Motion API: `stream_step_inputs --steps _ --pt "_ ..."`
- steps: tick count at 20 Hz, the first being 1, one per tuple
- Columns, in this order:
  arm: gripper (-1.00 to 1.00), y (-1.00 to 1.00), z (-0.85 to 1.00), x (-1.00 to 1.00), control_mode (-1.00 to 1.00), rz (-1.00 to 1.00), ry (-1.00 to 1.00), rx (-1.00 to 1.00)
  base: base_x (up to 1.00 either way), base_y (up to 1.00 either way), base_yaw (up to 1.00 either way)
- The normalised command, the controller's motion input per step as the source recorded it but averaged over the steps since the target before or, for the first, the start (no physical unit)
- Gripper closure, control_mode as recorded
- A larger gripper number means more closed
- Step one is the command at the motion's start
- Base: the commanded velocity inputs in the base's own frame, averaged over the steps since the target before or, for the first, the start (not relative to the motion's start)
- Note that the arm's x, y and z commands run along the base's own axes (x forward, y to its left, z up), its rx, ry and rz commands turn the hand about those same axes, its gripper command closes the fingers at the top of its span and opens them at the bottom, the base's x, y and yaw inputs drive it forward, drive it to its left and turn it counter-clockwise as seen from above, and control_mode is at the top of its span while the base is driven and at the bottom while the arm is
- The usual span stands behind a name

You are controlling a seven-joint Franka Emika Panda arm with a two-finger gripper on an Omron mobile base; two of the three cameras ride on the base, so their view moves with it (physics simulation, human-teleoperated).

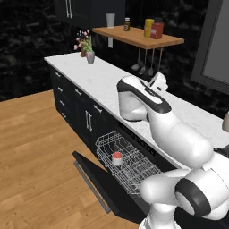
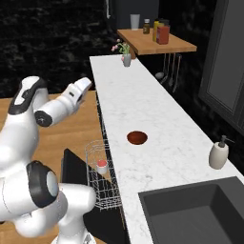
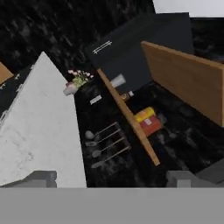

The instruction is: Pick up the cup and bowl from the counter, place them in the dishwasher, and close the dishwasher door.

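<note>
The cup [image 1: 116, 157] sits in the rack [image 1: 134, 167] over the dropped door [image 1: 100, 188] — the bowl [image 2: 137, 137] waits on the counter [image 2: 143, 109]; the claw [image 3: 111, 177] is spread, holding nothing.

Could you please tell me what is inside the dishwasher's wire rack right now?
The cup stands upright in the white wire rack, pulled out over the open dishwasher door. The arm covers the rack's near end.

Arm raised, jaws apart, gripper [image 3: 111, 177] empty.
</note>
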Motion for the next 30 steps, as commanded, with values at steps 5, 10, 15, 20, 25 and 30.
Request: stream_step_inputs --steps 5,10,15,20,25,30 --pt "-1.00 -0.80 0.78 -0.69 -1.00 0.00 0.19 -0.79 0.00 0.00 0.00" --pt "-1.00 -0.67 0.28 -0.56 -1.00 0.00 0.28 -0.94 0.00 0.00 0.00" --pt "-1.00 -0.55 0.20 -0.38 -1.00 0.00 0.21 -0.99 0.00 0.00 0.00" --pt "-1.00 -0.51 0.90 -0.53 -1.00 0.02 -0.04 -0.86 0.00 0.00 0.00" --pt "-1.00 -0.50 0.88 -0.58 -1.00 0.06 0.08 -0.86 0.00 0.00 0.00" --pt "-1.00 -0.02 0.27 0.40 -1.00 0.17 0.90 -0.55 0.00 0.00 0.00"
